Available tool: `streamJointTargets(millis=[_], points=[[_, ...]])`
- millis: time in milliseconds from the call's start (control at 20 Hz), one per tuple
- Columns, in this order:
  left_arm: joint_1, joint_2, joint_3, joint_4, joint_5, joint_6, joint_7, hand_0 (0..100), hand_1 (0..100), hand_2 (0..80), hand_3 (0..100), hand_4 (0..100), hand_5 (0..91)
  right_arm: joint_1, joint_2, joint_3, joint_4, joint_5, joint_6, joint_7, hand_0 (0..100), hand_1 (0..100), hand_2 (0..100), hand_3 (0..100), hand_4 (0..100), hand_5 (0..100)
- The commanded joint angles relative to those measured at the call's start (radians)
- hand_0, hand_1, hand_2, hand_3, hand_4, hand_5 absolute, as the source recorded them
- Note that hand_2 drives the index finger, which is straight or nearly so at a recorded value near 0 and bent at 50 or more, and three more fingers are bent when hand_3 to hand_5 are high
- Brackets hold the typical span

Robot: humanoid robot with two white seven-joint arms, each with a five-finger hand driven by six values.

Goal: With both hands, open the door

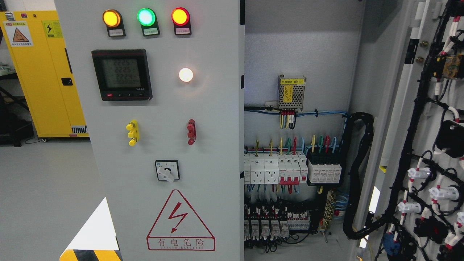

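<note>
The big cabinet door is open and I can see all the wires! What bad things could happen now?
The open grey metal right door carries black cable bundles on its inside; swinging it wider could tug or snag them. The white breakers and coloured wires lie exposed, and the lit indicator lamps suggest power is on, so touching inside could shock. Neither robot hand is in view.

On my head camera feed, neither my left arm nor my right arm comes into the picture. The left hand and right hand are both out of frame, so I cannot tell their pose or finger state.
</note>
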State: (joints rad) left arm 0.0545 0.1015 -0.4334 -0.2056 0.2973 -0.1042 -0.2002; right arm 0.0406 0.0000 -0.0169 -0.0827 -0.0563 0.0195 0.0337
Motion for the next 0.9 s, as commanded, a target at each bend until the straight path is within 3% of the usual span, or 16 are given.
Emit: streamJointTargets(millis=[0, 251, 401, 551, 702, 852], points=[[-0.002, -0.051, 0.015, 0.121, -0.004, 0.0, 0.001, 32, 20, 0.0, 0, 0, 0.0, -0.001, -0.008, 0.015, -0.002, 0.0, -0.001, 0.0, 21, 10, 0, 0, 0, 0], [-0.004, -0.054, 0.019, 0.12, -0.003, 0.0, 0.001, 32, 20, 0.0, 0, 0, 0.0, 0.019, -0.008, 0.017, -0.093, 0.001, 0.0, 0.0, 21, 10, 0, 0, 0, 0], [-0.005, -0.056, 0.021, 0.12, -0.004, 0.0, 0.001, 32, 20, 0.0, 0, 0, 0.0, 0.06, -0.011, 0.028, -0.253, 0.0, 0.002, 0.0, 21, 10, 0, 0, 0, 0], [-0.004, -0.057, 0.022, 0.12, -0.003, -0.003, 0.002, 32, 20, 0.0, 0, 0, 0.0, 0.126, -0.011, 0.015, -0.551, -0.002, 0.001, -0.002, 21, 10, 0, 0, 0, 0], [-0.004, -0.057, 0.033, 0.118, -0.001, -0.006, 0.002, 32, 20, 0.0, 0, 0, 0.0, 0.205, -0.057, 0.046, -0.915, -0.003, 0.0, 0.0, 21, 10, 0, 0, 0, 0], [-0.005, -0.057, 0.073, 0.118, -0.003, -0.008, 0.002, 33, 19, 0.0, 0, 0, 0.0, 0.272, -0.063, 0.049, -1.242, -0.003, 0.002, -0.001, 21, 10, 0, 0, 0, 0]])
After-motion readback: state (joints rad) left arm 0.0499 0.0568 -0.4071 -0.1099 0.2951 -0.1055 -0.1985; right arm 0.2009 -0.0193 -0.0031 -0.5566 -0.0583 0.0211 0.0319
